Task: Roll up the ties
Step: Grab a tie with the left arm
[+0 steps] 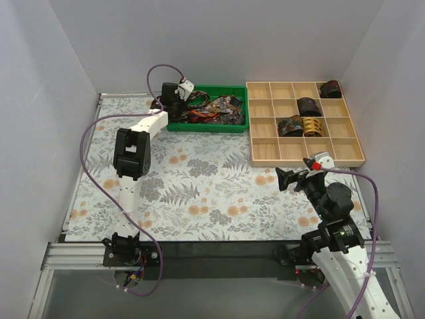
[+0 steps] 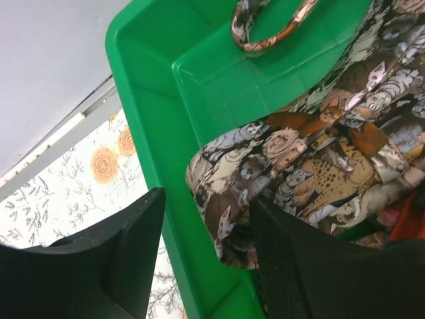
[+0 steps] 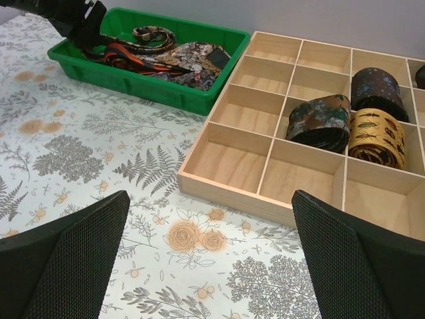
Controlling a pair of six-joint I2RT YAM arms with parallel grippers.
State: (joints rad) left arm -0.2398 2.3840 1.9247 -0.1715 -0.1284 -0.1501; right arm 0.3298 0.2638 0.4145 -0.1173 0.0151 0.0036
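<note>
Left pincer (image 2: 207,199): open, jaws straddling the green bin (image 2: 149,100) wall, one finger inside over a cat-print tie (image 2: 312,166).
Right pincer (image 3: 211,199): open, empty, above the floral surface (image 3: 80,159), near the wooden tray (image 3: 219,189).
Loose ties (image 1: 216,111): heaped in the green bin.
Rolled ties (image 1: 309,106): four coils, in separate compartments of the wooden tray.

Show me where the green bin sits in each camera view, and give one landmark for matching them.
Top external: the green bin is at the back, centre-left, beside the wooden tray.
Left wrist: the bin fills the middle, and its wall passes between the left gripper fingers.
Right wrist: the bin is at upper left.
Shared landmark: the loose ties piled inside it.
</note>
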